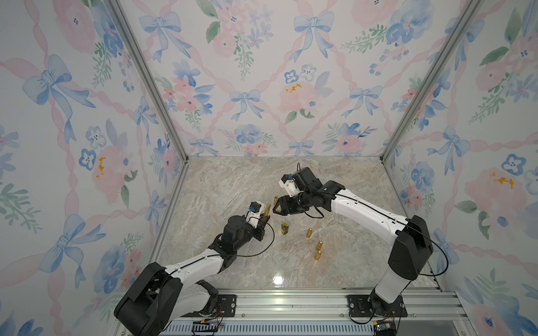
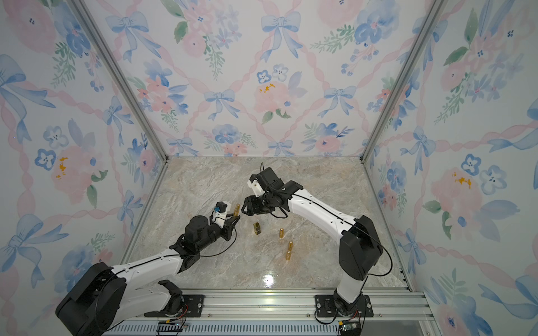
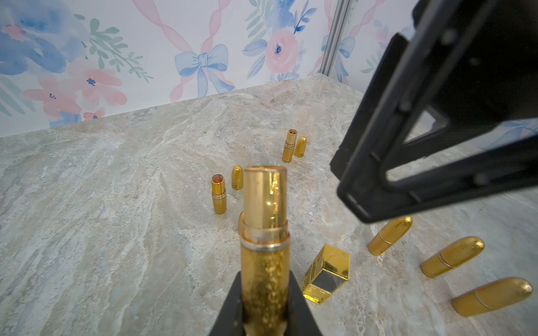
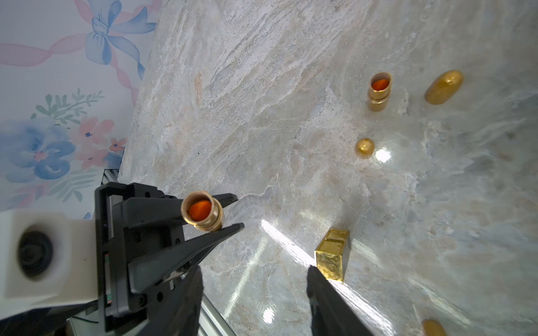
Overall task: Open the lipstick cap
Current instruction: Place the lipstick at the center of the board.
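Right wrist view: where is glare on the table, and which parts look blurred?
Right wrist view: white glare patches and a streak on the marble table; the right gripper and the left arm's camera housing are out of focus. Both top views: one glare spot near the table's front edge.

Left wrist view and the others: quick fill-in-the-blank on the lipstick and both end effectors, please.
1. The left end effector is shut on a lipstick whose cap is ___.
2. Its stick looks ___ in the right wrist view.
3. The right end effector stands ___, holding nothing.
4. ___ capped bullet-shaped lipsticks wait near the square gold case.
Missing: off, orange, open, three.
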`<act>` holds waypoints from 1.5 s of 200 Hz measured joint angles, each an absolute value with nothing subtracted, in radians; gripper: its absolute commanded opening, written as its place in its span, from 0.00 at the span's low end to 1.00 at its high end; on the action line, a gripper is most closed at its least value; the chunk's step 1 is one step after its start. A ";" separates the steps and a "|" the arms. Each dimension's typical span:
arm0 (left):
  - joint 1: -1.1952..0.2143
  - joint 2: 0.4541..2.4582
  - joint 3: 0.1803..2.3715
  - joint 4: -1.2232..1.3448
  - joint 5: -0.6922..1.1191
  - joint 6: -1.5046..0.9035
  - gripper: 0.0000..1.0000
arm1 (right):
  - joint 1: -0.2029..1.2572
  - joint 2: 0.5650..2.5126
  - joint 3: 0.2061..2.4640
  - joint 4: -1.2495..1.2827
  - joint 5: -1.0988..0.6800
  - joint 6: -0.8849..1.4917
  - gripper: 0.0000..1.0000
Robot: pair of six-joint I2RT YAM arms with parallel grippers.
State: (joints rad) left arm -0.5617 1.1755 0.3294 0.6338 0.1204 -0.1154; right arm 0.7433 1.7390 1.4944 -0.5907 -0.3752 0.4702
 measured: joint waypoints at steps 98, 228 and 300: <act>-0.562 1.181 0.339 0.634 0.189 -0.113 0.00 | 0.748 1.813 1.493 -0.494 -0.496 0.547 0.41; -0.562 1.182 0.346 0.633 0.198 -0.113 0.00 | 0.761 1.844 1.519 -0.475 -0.512 0.539 0.19; -0.562 1.182 0.350 0.653 0.176 -0.114 0.41 | 0.762 1.847 1.567 -0.517 -0.458 0.508 0.16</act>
State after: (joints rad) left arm -0.5617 1.1816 0.3500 0.6533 0.1761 -0.1143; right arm 0.7620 1.8465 1.5673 -0.5167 -0.4576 0.5076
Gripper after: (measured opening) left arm 0.339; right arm 0.203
